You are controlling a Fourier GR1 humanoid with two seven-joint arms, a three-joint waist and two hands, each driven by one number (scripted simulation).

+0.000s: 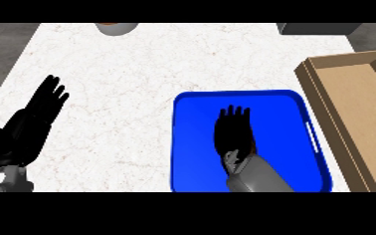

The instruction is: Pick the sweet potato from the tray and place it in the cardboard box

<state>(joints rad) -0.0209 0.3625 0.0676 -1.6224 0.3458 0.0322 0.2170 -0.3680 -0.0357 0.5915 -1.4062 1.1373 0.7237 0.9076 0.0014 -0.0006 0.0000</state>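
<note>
White marbled counter [147, 79] is seen, bearing a blue tray [198, 144]; above it the right hand [234, 134] is spread flat. Beside the tray a cardboard box [345, 114] stands; the left hand [40, 112] rests open, well apart.

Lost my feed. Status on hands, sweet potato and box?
Right hand open, flat over blue tray. Left hand open, resting at counter's left. Sweet potato not visible. Cardboard box right of tray, nothing between.

Kitchen-like worktop setting, a white marble-patterned table [147, 79] filling the view, a blue tray [192, 144] and an open cardboard box [345, 109] sitting on it, a grey pot-like vessel [116, 28] showing partly at the far edge
</note>
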